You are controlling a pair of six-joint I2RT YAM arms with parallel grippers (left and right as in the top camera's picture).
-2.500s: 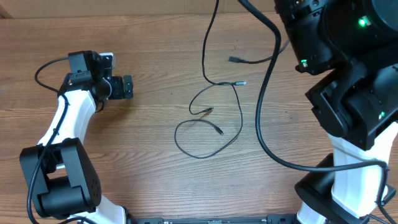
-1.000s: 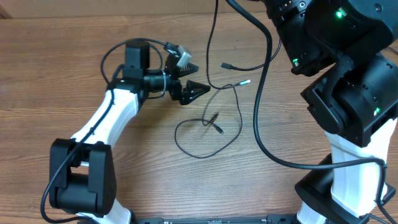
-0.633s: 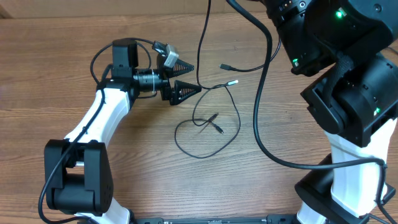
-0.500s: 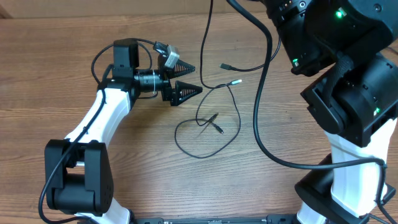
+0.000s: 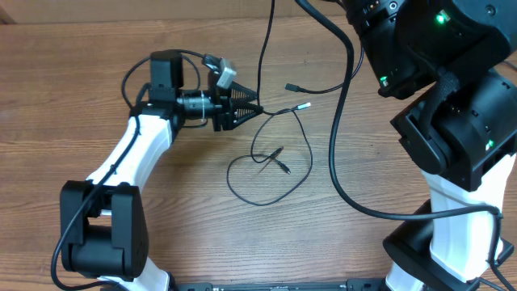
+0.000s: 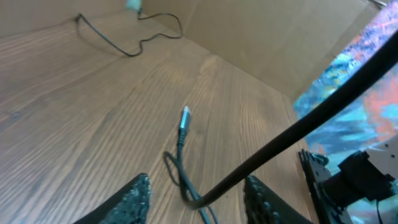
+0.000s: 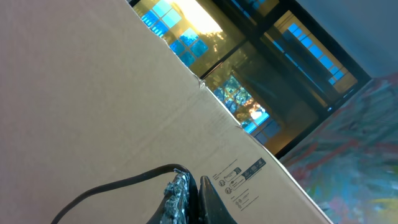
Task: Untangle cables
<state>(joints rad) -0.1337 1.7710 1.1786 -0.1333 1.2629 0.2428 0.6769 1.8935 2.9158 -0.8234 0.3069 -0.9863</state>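
Observation:
Thin black cables point(image 5: 267, 197) lie in a loose loop mid-table, with small plug ends point(image 5: 280, 164) crossing inside it. One strand point(image 5: 264, 56) rises taut off the top edge. My left gripper point(image 5: 252, 106) reaches in from the left at the bend where this strand leaves the table. In the left wrist view the strand point(image 6: 281, 144) passes between my left gripper's point(image 6: 196, 179) jaws, which stand apart with a gap on each side. A silver-tipped plug point(image 6: 184, 117) lies just beyond. My right gripper point(image 7: 191, 177) is held high and shut on a black cable point(image 7: 118, 185).
A thick black arm wire point(image 5: 338, 162) curves down the right side of the wooden table point(image 5: 121, 234). The bulky right arm point(image 5: 452, 121) fills the right side. Another thin cord with a plug point(image 5: 290, 86) lies near the back. A cardboard wall point(image 6: 261, 37) stands behind the table.
My left arm swung in from the far left to the cables. In the last half second its wide-open jaws narrowed around the rising strand. The right arm has held still.

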